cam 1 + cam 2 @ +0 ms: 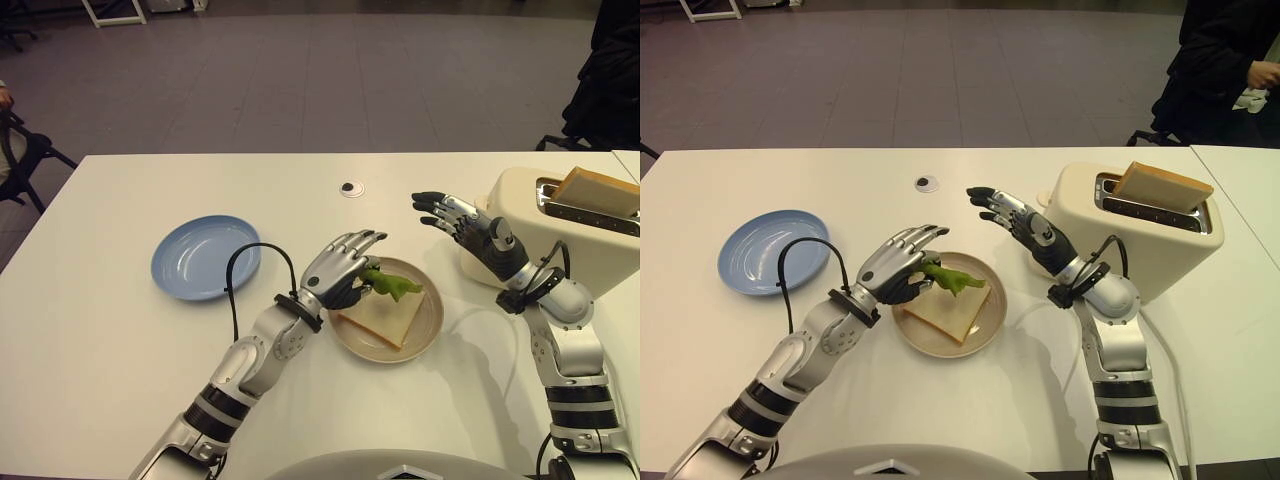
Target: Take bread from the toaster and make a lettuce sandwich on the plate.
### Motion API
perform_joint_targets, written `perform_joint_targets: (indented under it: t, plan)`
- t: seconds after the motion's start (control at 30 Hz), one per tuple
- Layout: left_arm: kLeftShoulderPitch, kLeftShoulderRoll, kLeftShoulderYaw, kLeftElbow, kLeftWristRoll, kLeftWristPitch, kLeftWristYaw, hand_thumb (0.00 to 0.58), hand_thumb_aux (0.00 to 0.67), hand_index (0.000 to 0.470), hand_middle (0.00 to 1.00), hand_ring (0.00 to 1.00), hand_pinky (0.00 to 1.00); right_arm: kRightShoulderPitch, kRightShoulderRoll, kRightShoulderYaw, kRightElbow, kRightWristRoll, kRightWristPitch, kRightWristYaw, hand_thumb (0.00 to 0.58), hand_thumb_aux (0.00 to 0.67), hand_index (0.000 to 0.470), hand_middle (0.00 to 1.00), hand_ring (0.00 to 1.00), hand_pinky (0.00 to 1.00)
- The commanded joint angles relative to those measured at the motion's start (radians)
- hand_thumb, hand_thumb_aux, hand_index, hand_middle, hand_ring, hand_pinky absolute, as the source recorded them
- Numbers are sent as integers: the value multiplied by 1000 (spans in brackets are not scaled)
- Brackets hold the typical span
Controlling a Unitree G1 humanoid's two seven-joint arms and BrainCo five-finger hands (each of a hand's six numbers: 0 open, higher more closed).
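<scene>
A slice of bread (385,318) lies on the tan plate (425,335) at the table's middle. My left hand (338,270) hovers at the plate's left edge, its fingers mostly open around a green lettuce leaf (392,286) that hangs over the bread. A cream toaster (1140,240) stands at the right with a second bread slice (1162,187) sticking up from its slot. My right hand (1015,220) is open, held above the table between the plate and the toaster, fingers stretched to the left.
A blue plate (205,257) sits to the left of the tan one. A small round dark fitting (349,187) is set in the tabletop behind the plates. A black cable (240,275) loops off my left wrist.
</scene>
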Motion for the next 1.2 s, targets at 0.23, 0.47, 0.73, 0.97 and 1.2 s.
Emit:
perform_joint_targets:
  t: [0.23,0.47,0.73,0.97,1.2]
  plan:
    - [47,-14,-3,-17,-3,-11,-31,0,0,0,0,0,0,-9,-3,-2,2,7,3,13,0,0,0,0,0,0]
    - [83,5,23,-55,-8,-12,-47,0,0,0,0,0,0,-11,-2,-3,-1,8,5,15,0,0,0,0,0,0]
    - [272,-112,135,-232,-421,-64,-37,0,0,0,0,0,0,-129,-176,-170,-4,-161,-187,-64,0,0,0,0,0,0]
    - [365,-169,230,-212,-727,-156,-63,0,0,0,0,0,0,-300,-586,-203,551,-659,-496,-354,0,0,0,0,0,0]
    - [370,-190,213,-190,-719,-178,-89,0,0,0,0,0,0,-459,-677,-1,1049,-899,-601,-635,0,0,0,0,0,0]
